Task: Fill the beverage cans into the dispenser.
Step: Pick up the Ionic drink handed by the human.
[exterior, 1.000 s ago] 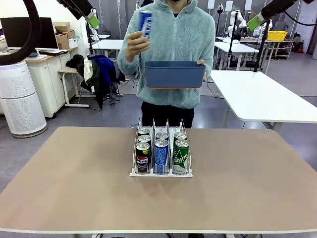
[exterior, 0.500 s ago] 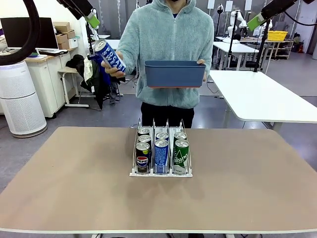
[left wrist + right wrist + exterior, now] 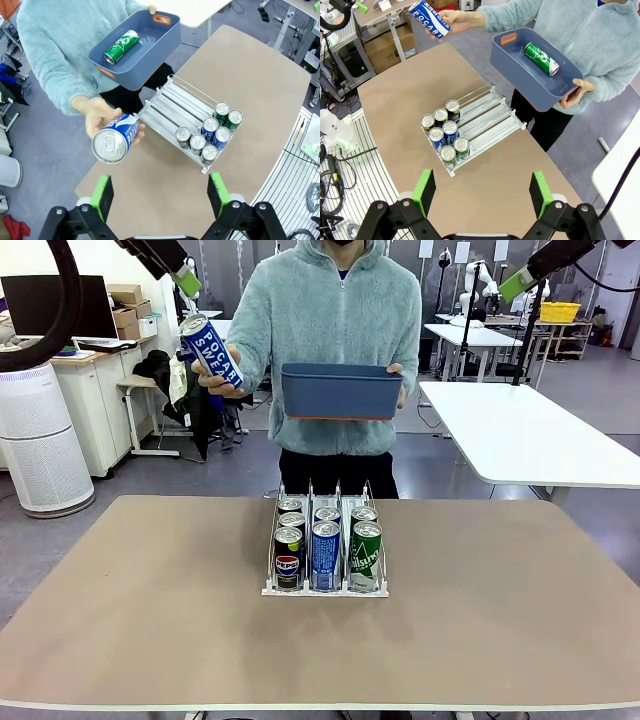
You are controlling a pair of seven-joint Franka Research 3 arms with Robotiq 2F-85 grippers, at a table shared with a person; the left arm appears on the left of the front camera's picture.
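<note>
Blue-and-white can (image 3: 212,350) tilted in person's hand (image 3: 223,383), blue bin (image 3: 340,392) alongside, beyond stocked dispenser (image 3: 325,591).

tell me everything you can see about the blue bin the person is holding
The blue bin is a rectangular, open-topped tub. It looks like matte dark blue plastic, with rounded corners and orange-trimmed handle slots at its short ends. The person holds it roughly level at chest height, beyond the table's far side, with one hand gripping one short end. A single green can lies on its side on the bin's floor, and nothing else is in it.
</note>
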